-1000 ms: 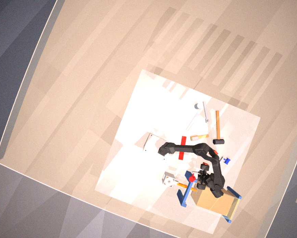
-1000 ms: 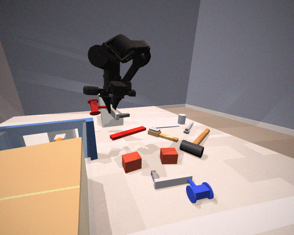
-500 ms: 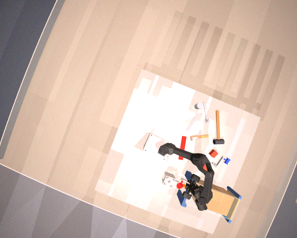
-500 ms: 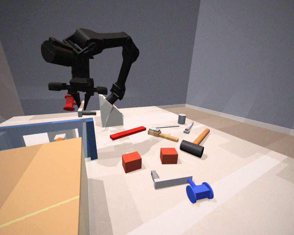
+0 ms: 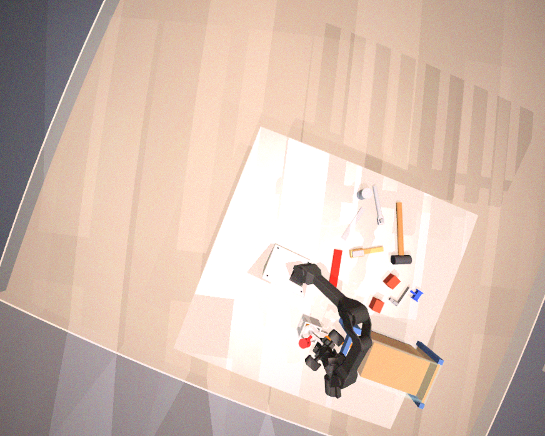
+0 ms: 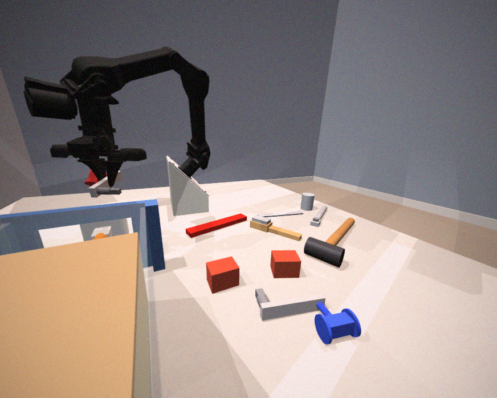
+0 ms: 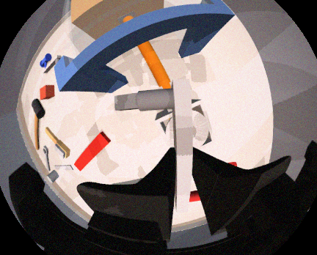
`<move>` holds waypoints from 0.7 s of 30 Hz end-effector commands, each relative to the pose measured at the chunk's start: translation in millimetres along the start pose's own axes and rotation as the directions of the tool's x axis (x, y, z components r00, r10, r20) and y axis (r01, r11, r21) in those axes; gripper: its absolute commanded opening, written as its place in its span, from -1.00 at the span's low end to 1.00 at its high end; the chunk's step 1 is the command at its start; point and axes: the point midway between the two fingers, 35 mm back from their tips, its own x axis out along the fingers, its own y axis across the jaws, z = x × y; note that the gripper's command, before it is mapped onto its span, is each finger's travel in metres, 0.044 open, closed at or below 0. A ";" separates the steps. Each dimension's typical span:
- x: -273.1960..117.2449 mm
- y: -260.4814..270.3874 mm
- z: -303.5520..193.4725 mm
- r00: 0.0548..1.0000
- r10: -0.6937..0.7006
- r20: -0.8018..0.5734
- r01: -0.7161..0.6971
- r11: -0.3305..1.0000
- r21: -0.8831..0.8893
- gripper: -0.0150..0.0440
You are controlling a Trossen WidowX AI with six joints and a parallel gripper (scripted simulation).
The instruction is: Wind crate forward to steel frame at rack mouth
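My gripper (image 5: 320, 346) (image 6: 107, 181) (image 7: 180, 151) is shut on the grey crank handle with a red knob (image 5: 304, 343) (image 6: 91, 177). The handle's grey bar (image 7: 183, 121) stands out past the fingertips; its square key (image 6: 115, 191) (image 7: 125, 102) points sideways, roughly level, clear of the winch. The winch (image 5: 309, 322) (image 7: 202, 126) is below, partly hidden by the bar; its top hole is not clearly seen. The tan crate (image 5: 395, 366) (image 6: 64, 308) sits flat behind the blue frame (image 6: 69, 211) (image 7: 146, 27). The orange strap (image 7: 155, 64) runs from winch to crate.
A red bar (image 5: 335, 265) (image 6: 216, 225), two red blocks (image 6: 222, 273) (image 6: 285, 263), a brush (image 6: 285, 232), a mallet (image 6: 324, 251) and a second grey crank (image 6: 291, 308) with a blue knob (image 6: 338, 324) lie on the bench. A white wedge (image 6: 188, 197) stands at the arm's base.
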 end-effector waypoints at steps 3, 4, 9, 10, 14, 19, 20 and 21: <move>7.3 -26.0 -20.3 1.000 0.023 -0.004 -0.023 0.998 0.055 -0.49; 7.3 -26.0 -20.3 1.000 0.023 -0.004 -0.023 0.998 0.055 -0.49; 6.4 -19.5 -15.5 0.999 -0.033 -0.007 0.033 0.998 0.048 -0.49; 6.4 -19.5 -15.4 0.999 -0.044 -0.008 0.045 0.998 0.048 -0.49; 6.5 -19.4 -15.3 0.994 -0.110 -0.011 0.111 0.993 0.047 -0.49; 6.7 -19.3 -15.2 0.981 -0.191 -0.015 0.192 0.980 0.046 -0.49; 6.7 -19.2 -15.2 0.978 -0.208 -0.017 0.208 0.977 0.046 -0.49; 6.8 -19.2 -15.2 0.973 -0.229 -0.018 0.230 0.972 0.045 -0.49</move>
